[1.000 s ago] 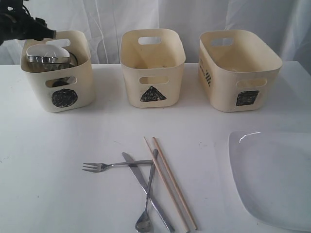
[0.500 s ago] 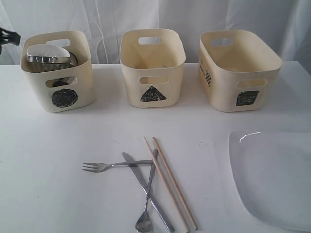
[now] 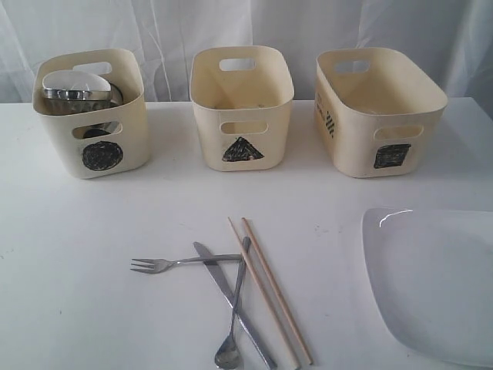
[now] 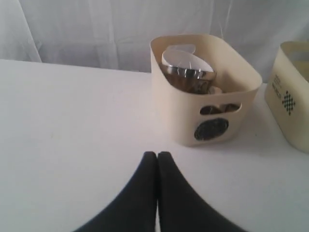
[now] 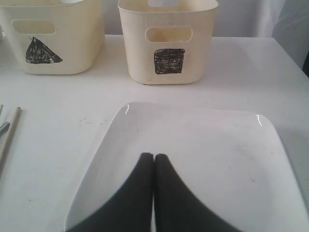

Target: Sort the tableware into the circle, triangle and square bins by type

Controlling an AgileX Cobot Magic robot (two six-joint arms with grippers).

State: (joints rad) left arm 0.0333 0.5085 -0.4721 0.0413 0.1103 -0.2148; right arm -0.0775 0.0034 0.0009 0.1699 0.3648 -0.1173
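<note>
1. The left arm, which reached over the circle bin (image 3: 62, 142) a second ago, is gone from the exterior view; the tableware lies as it did before.
2. The left gripper (image 4: 157, 153) has its fingers pressed together with nothing between them, over bare table (image 3: 69, 301) and apart from the circle bin.
3. The right gripper (image 5: 153, 155) also has its fingers closed tight and empty, above the near edge of the plate (image 3: 435, 285).
4. The circle bin stands far left. In it a small white bowl (image 3: 73, 79) rests tilted on a steel bowl (image 3: 73, 94).
5. The triangle bin (image 3: 208, 131) stands far middle, the square bin (image 3: 354, 146) far right.
6. Near the middle lie the fork (image 3: 166, 264), knife (image 3: 231, 301) and spoon (image 3: 233, 324), crossing one another, the fork's prongs pointing left.
7. The two chopsticks (image 3: 269, 293) lie side by side, slanted, just right of the spoon.
8. The plate lies near right, partly out of frame.
</note>
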